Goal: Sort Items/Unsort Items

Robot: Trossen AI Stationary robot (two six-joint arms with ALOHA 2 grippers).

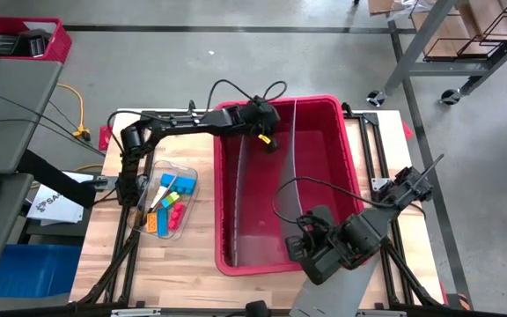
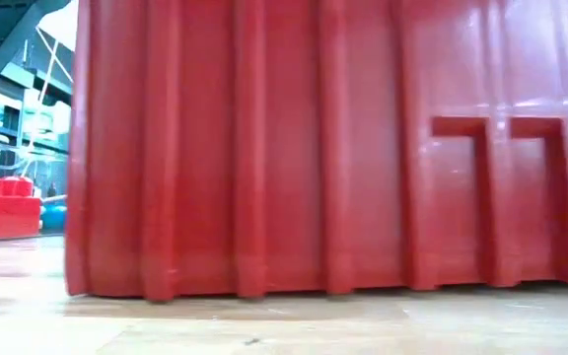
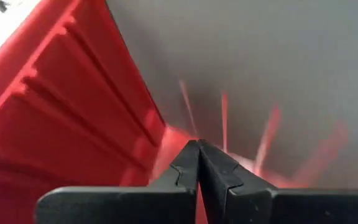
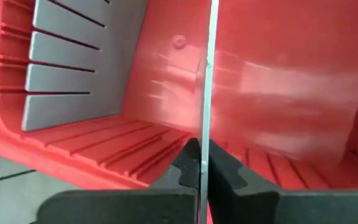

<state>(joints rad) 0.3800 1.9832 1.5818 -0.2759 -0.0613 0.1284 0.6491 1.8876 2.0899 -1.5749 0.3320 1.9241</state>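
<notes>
Now both claws clenched: left claw (image 1: 269, 141) empty inside red bin (image 1: 324, 107), right claw (image 1: 296, 248) gripping a divider's top edge at bin's near rim. Blocks (image 1: 167, 210) wait in clear tray (image 1: 186, 169) on desk (image 1: 192, 273). I judge sort not begun; next, left claw must open over tray.

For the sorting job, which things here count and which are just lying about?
Job:
- coloured blocks in the clear tray
- red bin with its two grey dividers
- left gripper, shut, inside the bin
- right gripper, shut, at the bin's near edge

Lying about:
- red crate on the floor
- paper sheet
</notes>
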